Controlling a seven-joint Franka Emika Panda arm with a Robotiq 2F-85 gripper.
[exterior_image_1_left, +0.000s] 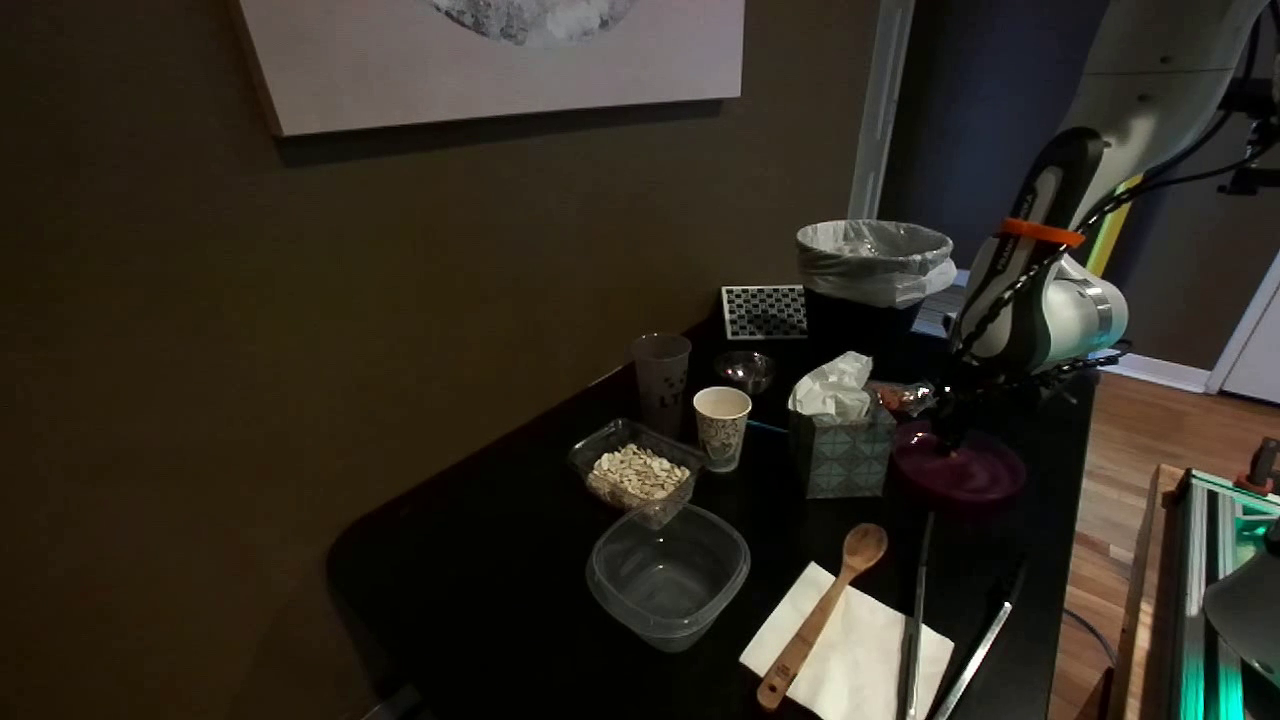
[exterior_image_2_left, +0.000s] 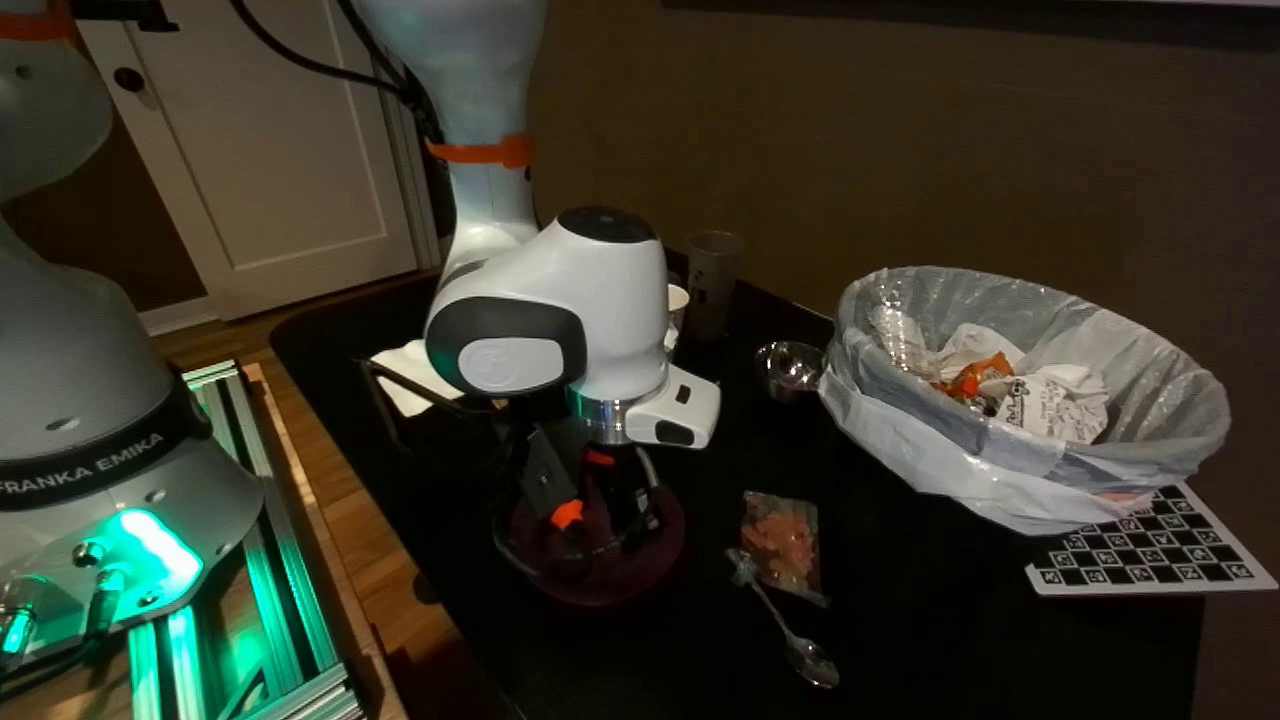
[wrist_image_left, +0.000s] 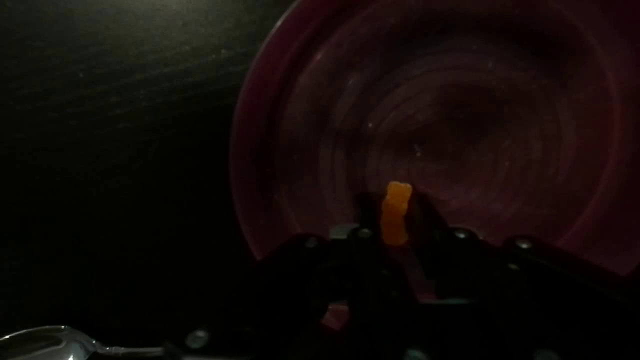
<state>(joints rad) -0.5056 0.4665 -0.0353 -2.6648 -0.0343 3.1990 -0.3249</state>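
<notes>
The gripper (wrist_image_left: 398, 206) flanks an orange gummy (wrist_image_left: 396, 215), seven o'clock in the dish (wrist_image_left: 310, 150); dimness hides whether it grips; skewed closing could eject the candy.

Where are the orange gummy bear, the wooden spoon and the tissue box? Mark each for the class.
Orange gummy bear (wrist_image_left: 396, 214), in the wrist view: middle of its body.
Wooden spoon (exterior_image_1_left: 820, 622), in an exterior view: its handle.
Tissue box (exterior_image_1_left: 848, 460), in an exterior view: its patterned side.
</notes>
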